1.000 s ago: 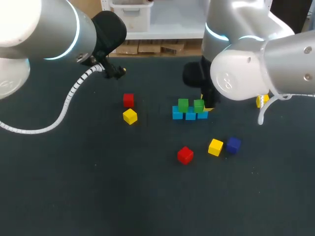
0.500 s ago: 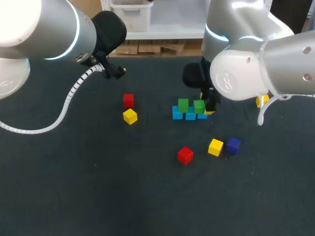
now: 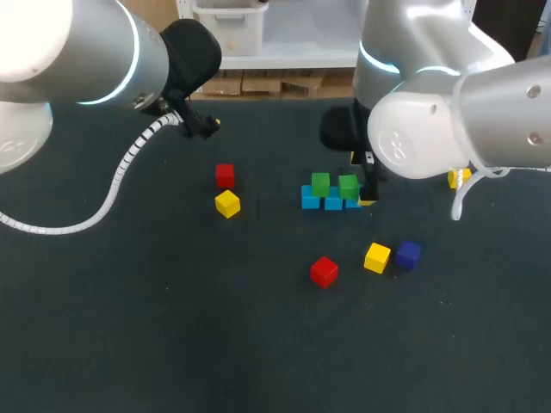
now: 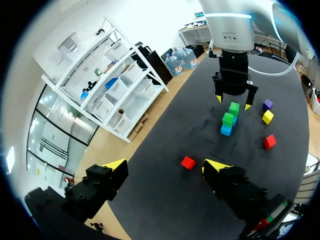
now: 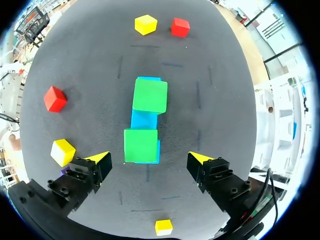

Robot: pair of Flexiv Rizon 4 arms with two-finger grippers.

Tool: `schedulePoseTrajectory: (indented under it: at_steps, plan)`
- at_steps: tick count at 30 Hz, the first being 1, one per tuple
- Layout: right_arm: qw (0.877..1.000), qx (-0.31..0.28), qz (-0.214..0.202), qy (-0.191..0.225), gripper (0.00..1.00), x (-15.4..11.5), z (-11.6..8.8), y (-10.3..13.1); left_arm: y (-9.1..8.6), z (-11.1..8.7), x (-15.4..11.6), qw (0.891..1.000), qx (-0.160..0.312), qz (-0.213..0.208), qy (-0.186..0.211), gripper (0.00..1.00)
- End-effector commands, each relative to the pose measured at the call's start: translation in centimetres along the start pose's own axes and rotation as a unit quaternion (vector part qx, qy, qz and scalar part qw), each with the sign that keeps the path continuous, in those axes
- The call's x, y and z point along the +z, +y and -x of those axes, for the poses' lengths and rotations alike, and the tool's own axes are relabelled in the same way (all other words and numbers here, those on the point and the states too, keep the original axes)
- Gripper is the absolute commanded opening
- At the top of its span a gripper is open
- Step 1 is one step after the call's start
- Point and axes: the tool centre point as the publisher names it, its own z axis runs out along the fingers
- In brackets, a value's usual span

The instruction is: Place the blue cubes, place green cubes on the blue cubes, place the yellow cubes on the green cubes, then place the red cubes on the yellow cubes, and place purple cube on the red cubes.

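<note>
- The right pincer (image 5: 148,158) is held released and empty just above the stack, with one finger to each side of the nearest cube and neither touching it.
- Under it, the blue cubes (image 5: 144,119) are laid in a row on the table (image 3: 172,344), with small gaps between them; three are counted in the head view.
- Two green cubes (image 5: 150,95) are set on top of the blue row, one below the pincer and one ahead of it, with a small gap between them.
- The blue and green layers are therefore judged done.
- No cube has yet been placed on the green ones.
- The yellow cubes (image 3: 376,257) are left loose on the table: one near the stack, one well apart to the left, and one behind the right arm.
- The red cubes (image 3: 324,271) are also loose, one near the stack and one just beside the left yellow cube.
- The purple cube (image 3: 408,254) is seen just beside the near yellow one.
- The yellow, red and purple layers are judged to be left.
- The left pincer (image 4: 165,165) is held released and empty, well apart from every cube.
</note>
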Motion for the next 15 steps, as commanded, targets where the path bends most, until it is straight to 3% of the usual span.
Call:
schedulePoseTrajectory:
  at_steps: [1,15]
  plan:
    - [1.0,0.005,-0.007,-0.003,1.0,0.16,-0.03,0.05,0.06,-0.02,0.04,1.0,0.0,-0.001,-0.001,1.0]
    - [1.0,0.017,-0.018,-0.011,1.0,0.08,0.09,-0.39,0.06,-0.02,0.04,1.0,0.0,-0.001,-0.001,1.0]
